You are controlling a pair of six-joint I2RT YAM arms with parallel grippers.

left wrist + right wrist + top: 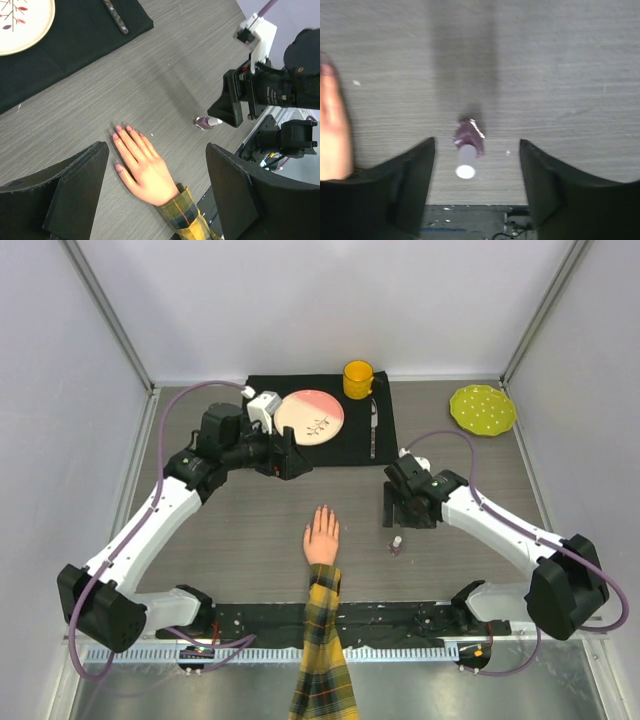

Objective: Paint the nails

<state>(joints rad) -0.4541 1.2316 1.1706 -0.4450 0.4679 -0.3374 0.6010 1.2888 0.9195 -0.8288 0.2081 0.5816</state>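
my left gripper wide open, empty, right gripper open too, polish bottle upright below it, nails nearby

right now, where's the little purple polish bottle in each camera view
Top external: the polish bottle stands right of centre, to the right of the mannequin hand.
Left wrist: right of centre, up and right of the mannequin hand.
Right wrist: low centre, white cap toward the camera.
Shared landmark: the mannequin hand, which is blurred at the left edge of the right wrist view.
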